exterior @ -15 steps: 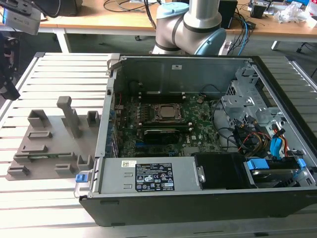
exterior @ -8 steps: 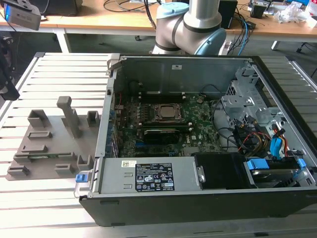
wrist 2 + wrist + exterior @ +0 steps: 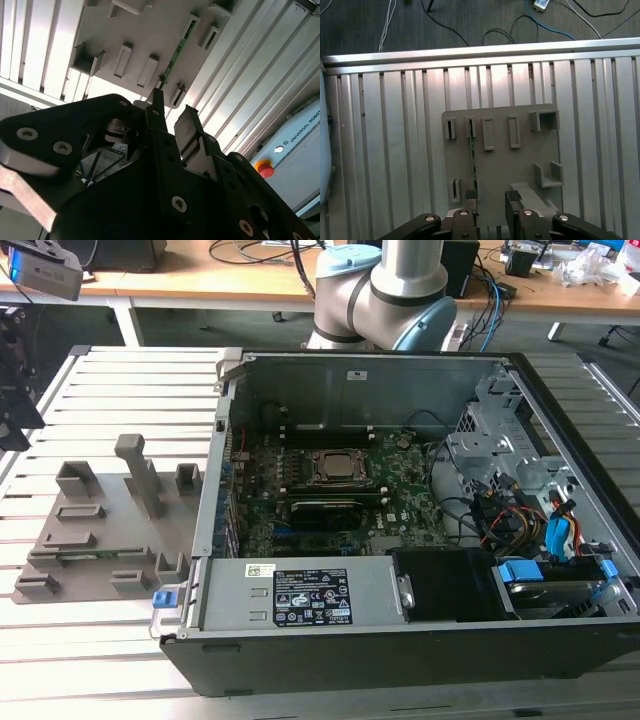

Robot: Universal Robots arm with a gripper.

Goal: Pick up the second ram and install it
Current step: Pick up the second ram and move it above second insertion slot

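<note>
The second ram [image 3: 473,162] is a thin green stick standing on edge in a slot of the grey holder plate [image 3: 520,165]. It also shows in the second wrist view as a narrow green strip [image 3: 176,54]. My gripper [image 3: 491,200] hovers above the near end of the plate, open, with nothing between its black fingers [image 3: 470,197]. The ram lies in line with one finger rather than in the gap. In the second wrist view the gripper [image 3: 172,112] is apart from the stick, whose end sits just beyond one fingertip [image 3: 157,107].
In the exterior view the holder plate [image 3: 100,530] lies on a slatted aluminium table [image 3: 110,390], to the left of an open computer case [image 3: 560,440] with its green motherboard [image 3: 400,500]. The arm's base [image 3: 380,290] stands behind the case. Cables lie on the floor [image 3: 520,20].
</note>
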